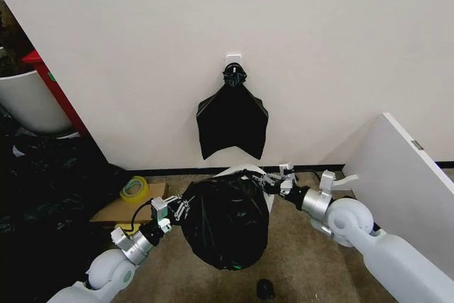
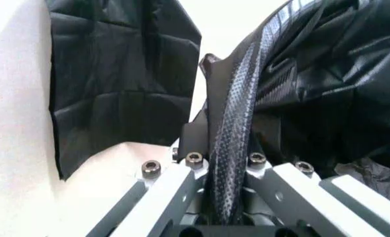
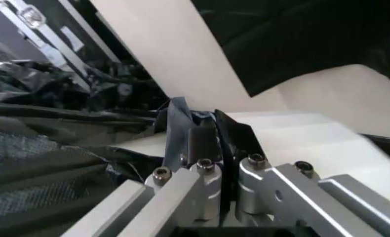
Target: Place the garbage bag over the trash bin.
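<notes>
The garbage bag (image 1: 225,221), black and glossy, hangs bulging over the trash bin (image 1: 230,172), of which a white arc of rim shows at the far side. My left gripper (image 1: 181,209) is shut on the bag's left edge. My right gripper (image 1: 274,183) is shut on the bag's right edge near the rim. The left wrist view has the left gripper (image 2: 214,123) pinching a stretched strip of the bag (image 2: 234,148). In the right wrist view the right gripper (image 3: 205,133) clamps a crumpled fold of the bag (image 3: 181,116).
A flat bunch of black bags (image 1: 232,122) hangs on the wall behind. Left are a roll of yellow tape (image 1: 134,188) on cardboard, dark plastic sheeting (image 1: 42,196) and a white tub (image 1: 28,101). A white board (image 1: 404,175) leans at right. A small dark object (image 1: 264,289) lies on the floor.
</notes>
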Motion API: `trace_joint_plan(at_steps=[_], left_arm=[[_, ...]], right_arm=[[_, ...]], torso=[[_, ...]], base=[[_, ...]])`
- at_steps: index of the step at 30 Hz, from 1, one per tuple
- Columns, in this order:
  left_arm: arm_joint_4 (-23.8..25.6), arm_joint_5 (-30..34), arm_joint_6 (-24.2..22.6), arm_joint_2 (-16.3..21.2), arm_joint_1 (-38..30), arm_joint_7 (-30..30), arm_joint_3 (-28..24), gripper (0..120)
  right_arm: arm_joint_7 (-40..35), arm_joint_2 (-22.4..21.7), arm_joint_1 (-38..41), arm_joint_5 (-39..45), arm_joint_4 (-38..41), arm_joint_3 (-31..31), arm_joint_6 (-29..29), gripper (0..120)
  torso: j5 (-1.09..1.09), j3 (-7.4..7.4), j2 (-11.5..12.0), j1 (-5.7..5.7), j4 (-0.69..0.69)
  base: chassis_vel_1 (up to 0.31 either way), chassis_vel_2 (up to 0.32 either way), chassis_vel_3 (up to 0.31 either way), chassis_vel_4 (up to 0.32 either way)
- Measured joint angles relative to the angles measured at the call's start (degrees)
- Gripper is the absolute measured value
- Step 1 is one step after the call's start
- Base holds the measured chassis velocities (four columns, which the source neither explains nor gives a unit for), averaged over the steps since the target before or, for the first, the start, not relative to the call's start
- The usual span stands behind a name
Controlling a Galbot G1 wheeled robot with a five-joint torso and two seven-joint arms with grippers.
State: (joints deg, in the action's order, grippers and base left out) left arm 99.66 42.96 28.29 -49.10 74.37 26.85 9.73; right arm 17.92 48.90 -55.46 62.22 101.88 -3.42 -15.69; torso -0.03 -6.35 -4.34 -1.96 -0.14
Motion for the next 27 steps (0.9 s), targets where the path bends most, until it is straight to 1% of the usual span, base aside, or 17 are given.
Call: trace_joint_plan(at_steps=[7,14,16,17,19,21,22,23,24,25,26,27], left_arm=[[0.2,-0.2,-0.1,0.0,0.0,-0.6,0.0,1],[0.3,-0.2,-0.7,-0.2,-0.1,-1.7,-0.1,1],[0.3,-0.2,-0.8,-0.2,-0.2,-1.8,-0.2,1],[0.3,-0.2,-0.8,-0.2,-0.2,-1.8,-0.2,1],[0.2,-0.2,-0.8,-0.1,-0.2,-1.7,-0.2,1],[0.2,-0.2,-0.7,-0.1,-0.2,-1.7,-0.2,1],[0.1,-0.1,-0.7,-0.1,-0.3,-1.7,-0.2,1],[0.1,-0.1,-0.7,-0.1,-0.3,-1.7,-0.2,1],[0.1,-0.1,-0.7,-0.1,-0.3,-1.7,-0.2,1],[0.1,-0.1,-0.7,-0.1,-0.3,-1.7,-0.2,1],[-0.1,-0.2,-0.7,-0.1,-0.3,-1.4,-0.2,1],[-0.1,-0.2,-0.7,-0.1,-0.3,-1.4,-0.2,1]], right_arm=[[-0.3,-0.2,-0.1,-1.9,-1.8,-0.2,0.5,0],[-0.1,-1.0,-1.3,-3.3,-1.3,-1.3,1.1,0],[0.9,-1.7,-2.2,-3.4,-1.0,-2.4,1.3,10],[0.9,-1.7,-2.2,-3.4,-1.0,-2.4,1.3,10],[2.1,-2.3,-2.8,-3.4,-0.7,-3.5,1.3,20],[2.3,-2.5,-3.0,-3.3,-0.7,-3.6,1.3,21],[2.8,-2.9,-3.4,-3.1,-0.6,-4.2,1.3,32],[2.8,-2.9,-3.4,-3.1,-0.6,-4.2,1.3,32],[3.2,-3.3,-3.7,-2.9,-0.6,-4.7,1.2,36],[3.3,-3.3,-3.7,-2.8,-0.6,-4.8,1.2,36],[3.7,-4.0,-4.4,-1.5,-0.4,-6.1,0.6,46],[3.7,-4.0,-4.4,-1.5,-0.4,-6.1,0.6,46]], torso=[[-0.01,0.0,0.0,0.0,0.0],[0.0,0.0,0.0,0.0,-0.01],[0.0,0.0,0.0,0.0,0.0],[0.0,0.0,0.0,0.0,0.0],[0.0,0.01,0.0,0.0,-0.01],[0.0,0.01,0.0,0.0,0.0],[-0.01,0.01,0.0,0.0,0.0],[-0.01,0.01,0.0,0.0,0.0],[0.0,0.01,0.0,0.0,-0.01],[0.0,0.01,0.0,0.0,-0.01],[0.0,0.01,0.0,0.0,-0.01],[0.0,0.01,0.0,0.0,-0.01]], base=[[0.0,0.0,0.0,0.0],[0.0,0.0,0.0,0.0],[0.0,0.0,0.0,0.0],[0.0,0.0,0.0,0.0],[0.0,0.0,0.0,0.0],[0.0,0.0,0.0,0.0],[0.0,0.0,0.0,0.0],[0.0,0.0,0.0,0.0],[0.0,0.0,0.0,0.0],[0.0,0.0,0.0,0.0],[0.0,0.0,0.0,0.0],[0.0,0.0,0.0,0.0]])
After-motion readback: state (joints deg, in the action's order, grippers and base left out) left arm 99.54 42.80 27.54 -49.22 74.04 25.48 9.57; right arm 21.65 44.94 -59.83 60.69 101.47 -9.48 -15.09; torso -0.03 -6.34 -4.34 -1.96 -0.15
